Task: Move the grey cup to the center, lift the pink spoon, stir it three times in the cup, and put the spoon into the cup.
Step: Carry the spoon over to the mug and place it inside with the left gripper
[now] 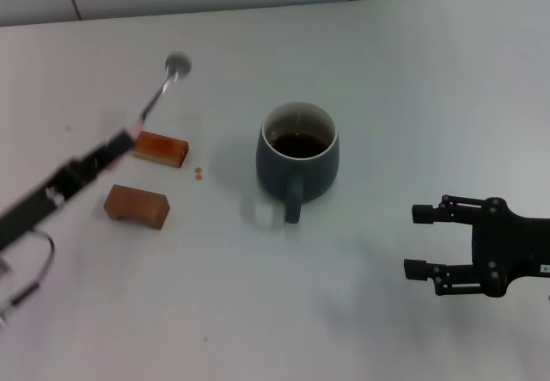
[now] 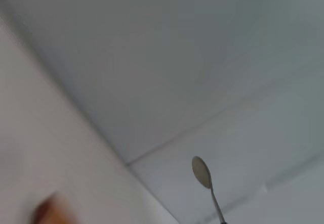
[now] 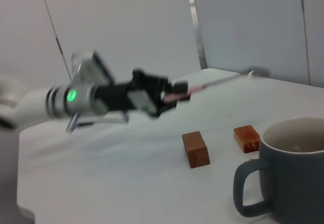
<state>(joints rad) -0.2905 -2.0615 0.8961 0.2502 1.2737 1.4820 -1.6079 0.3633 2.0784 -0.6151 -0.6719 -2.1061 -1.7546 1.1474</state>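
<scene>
The grey cup (image 1: 297, 156) stands mid-table with dark liquid inside and its handle toward me; it also shows in the right wrist view (image 3: 291, 171). My left gripper (image 1: 120, 144) is shut on the pink handle end of the pink spoon (image 1: 159, 93) and holds it in the air at the left, above the blocks, bowl pointing away. The spoon's bowl shows in the left wrist view (image 2: 201, 172) and its shaft in the right wrist view (image 3: 217, 81). My right gripper (image 1: 418, 242) is open and empty at the right, apart from the cup.
Two brown rectangular blocks lie left of the cup, one farther (image 1: 161, 148) and one nearer (image 1: 137, 205); both show in the right wrist view (image 3: 195, 148) (image 3: 247, 138). Small orange specks (image 1: 198, 173) lie between blocks and cup. A wall runs along the table's far edge.
</scene>
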